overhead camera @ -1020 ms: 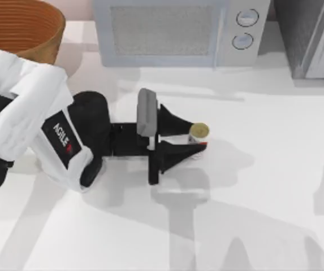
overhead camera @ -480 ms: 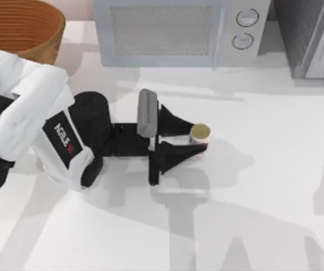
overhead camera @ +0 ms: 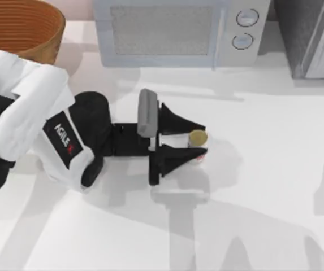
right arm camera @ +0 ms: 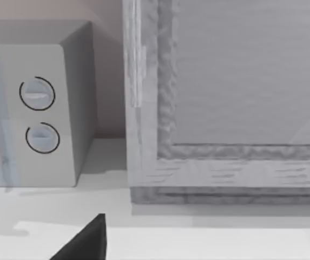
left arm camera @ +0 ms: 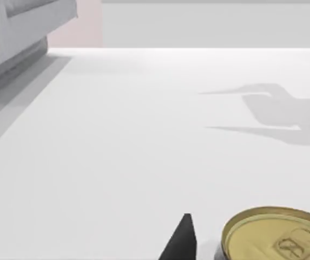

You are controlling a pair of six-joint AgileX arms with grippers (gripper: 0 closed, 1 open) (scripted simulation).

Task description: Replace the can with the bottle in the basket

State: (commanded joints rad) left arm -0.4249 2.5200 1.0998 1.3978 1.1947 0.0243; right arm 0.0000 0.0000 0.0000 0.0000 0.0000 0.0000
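Observation:
The can (overhead camera: pixel 198 137), white with red markings and a dull gold top, stands upright on the white table near the middle. My left gripper (overhead camera: pixel 202 139) is open, with one black finger on either side of the can. In the left wrist view the can (left arm camera: pixel 276 235) sits a small gap away from one fingertip (left arm camera: pixel 180 241). The basket (overhead camera: pixel 20 28), round, woven and orange-brown inside, stands at the far left corner. The bottle is out of view. A dark part of my right gripper (right arm camera: pixel 87 241) shows in the right wrist view.
A grey microwave (overhead camera: pixel 173 31) stands along the back edge, with a grey cabinet (overhead camera: pixel 314 36) to its right. The right wrist view looks at the microwave (right arm camera: pixel 35 108) and the cabinet (right arm camera: pixel 225 97). Open white tabletop lies in front of the can and to its right.
The left gripper's fingers have spread apart around the can. The can now sits slightly lower between them.

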